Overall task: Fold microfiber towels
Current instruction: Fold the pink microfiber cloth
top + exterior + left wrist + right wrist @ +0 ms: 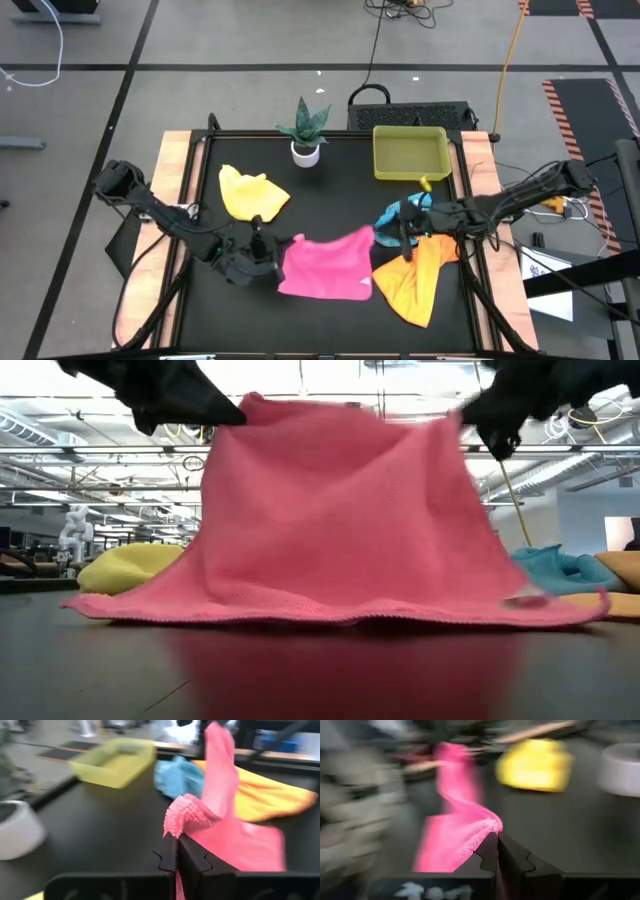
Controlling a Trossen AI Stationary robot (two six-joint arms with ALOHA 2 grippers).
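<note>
Both grippers clamped on the pink towel (328, 265), one corner each. Left gripper (262, 243) at lower centre-left of the high view, jaws clenched on the towel's left corner; left wrist view shows pink fabric (192, 815) bunched right at the fingertips. Right gripper (404, 232) right of centre, jaws clenched on the opposite upper corner; right wrist view shows the pink edge (480, 827) pinched between the fingers.

Low view: pink towel (340, 520) lifted by both top corners, hanging like a tent, lower hem resting on the table (320, 670).

Other towels on the black table (330, 190):
- yellow towel (250, 192) crumpled, centre-left in the high view, apart from the pink one.
- light blue towel (395, 212) bunched at right of centre, partly under the right arm.
- orange towel (415, 280) lower right, touching the pink towel's right edge, just below the blue one.

Yellow-green tray (409, 152) at upper right of the table, small potted plant (304, 130) in a white pot to its left, near the far edge.
</note>
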